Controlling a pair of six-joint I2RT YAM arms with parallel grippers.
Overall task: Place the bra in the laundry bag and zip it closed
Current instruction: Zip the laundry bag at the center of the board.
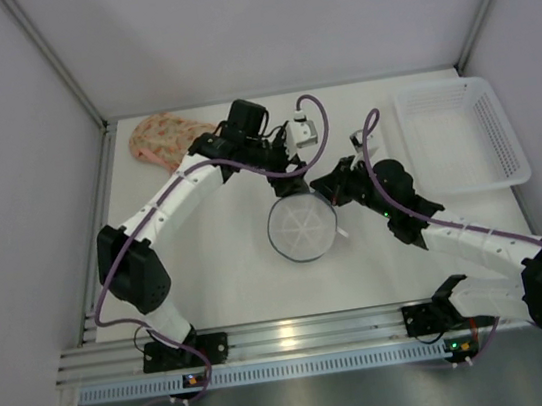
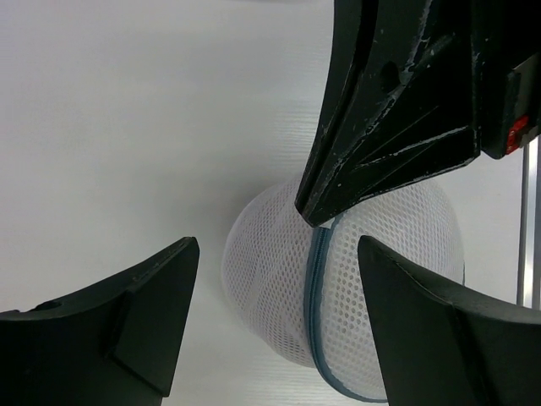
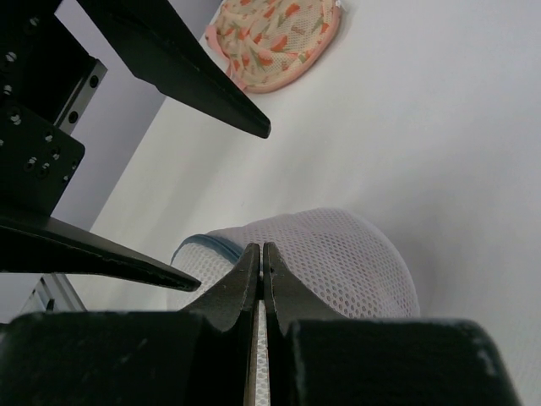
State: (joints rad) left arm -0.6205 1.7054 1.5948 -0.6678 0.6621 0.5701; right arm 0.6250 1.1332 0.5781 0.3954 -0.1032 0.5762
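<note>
The laundry bag (image 1: 303, 227) is a round white mesh pouch with a blue zipper (image 2: 317, 288), held up above mid-table by my right gripper. It also shows in the right wrist view (image 3: 355, 262). The bra (image 1: 166, 137), pink with an orange floral print, lies at the back left, outside the bag, and shows in the right wrist view (image 3: 275, 38). My left gripper (image 2: 275, 245) is open and empty, hovering over the bag's far side (image 1: 287, 185). My right gripper (image 3: 261, 247) is shut with its tips at the upper end of the zipper (image 1: 326, 188); the pull itself is hidden.
A white plastic basket (image 1: 497, 121) stands at the back right. Grey walls enclose the table at the left, back and right. The two arms meet above the bag.
</note>
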